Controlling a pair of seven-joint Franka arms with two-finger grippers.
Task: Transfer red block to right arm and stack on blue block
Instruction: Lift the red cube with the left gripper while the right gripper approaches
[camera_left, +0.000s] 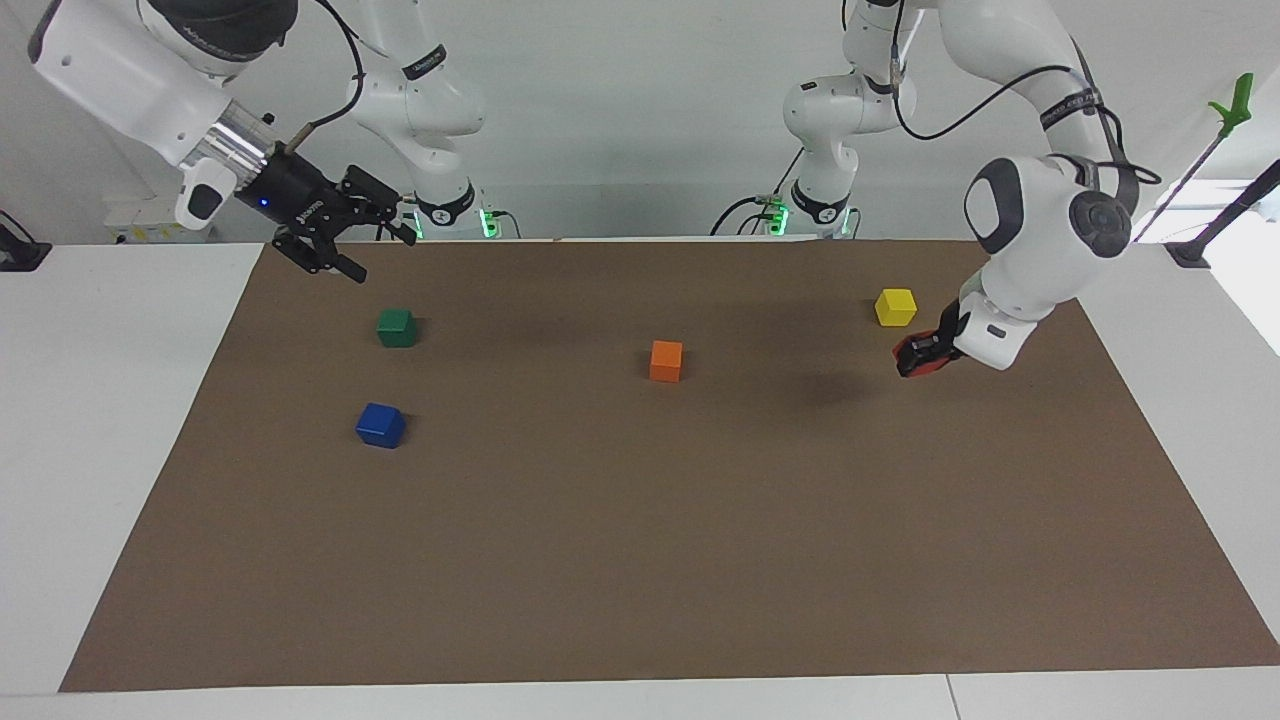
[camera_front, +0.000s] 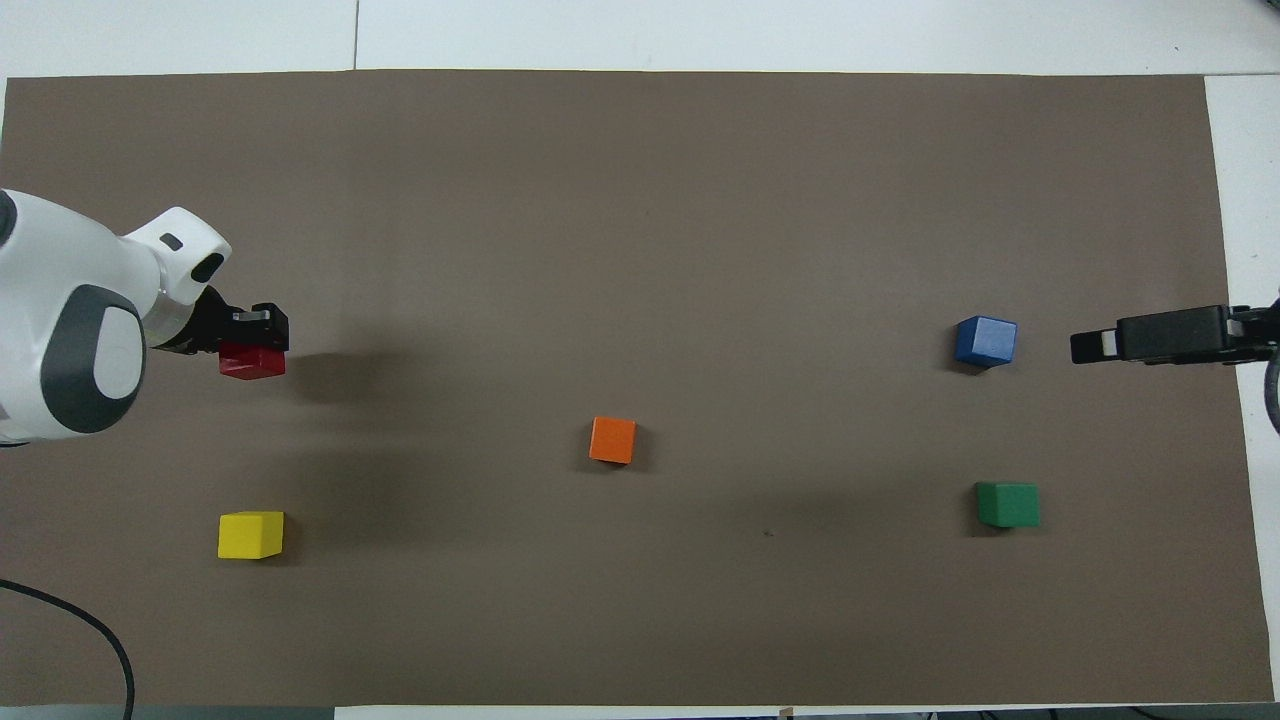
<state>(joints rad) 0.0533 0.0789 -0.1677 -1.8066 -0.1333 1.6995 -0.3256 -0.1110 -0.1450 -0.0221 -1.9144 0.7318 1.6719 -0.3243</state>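
My left gripper (camera_left: 918, 356) is shut on the red block (camera_left: 913, 353) and holds it in the air above the brown mat at the left arm's end; it also shows in the overhead view (camera_front: 252, 345) with the red block (camera_front: 250, 362) under its fingers. The blue block (camera_left: 380, 425) sits on the mat toward the right arm's end, also seen from overhead (camera_front: 985, 340). My right gripper (camera_left: 345, 240), with the blue light on its wrist, is open and empty in the air over the mat's edge at the right arm's end, near the blue block; it also shows overhead (camera_front: 1095, 346).
A green cube (camera_left: 396, 327) lies nearer to the robots than the blue block. An orange cube (camera_left: 666, 360) sits mid-mat. A yellow cube (camera_left: 895, 306) lies near the left gripper, nearer to the robots. The brown mat (camera_left: 640, 560) covers the table.
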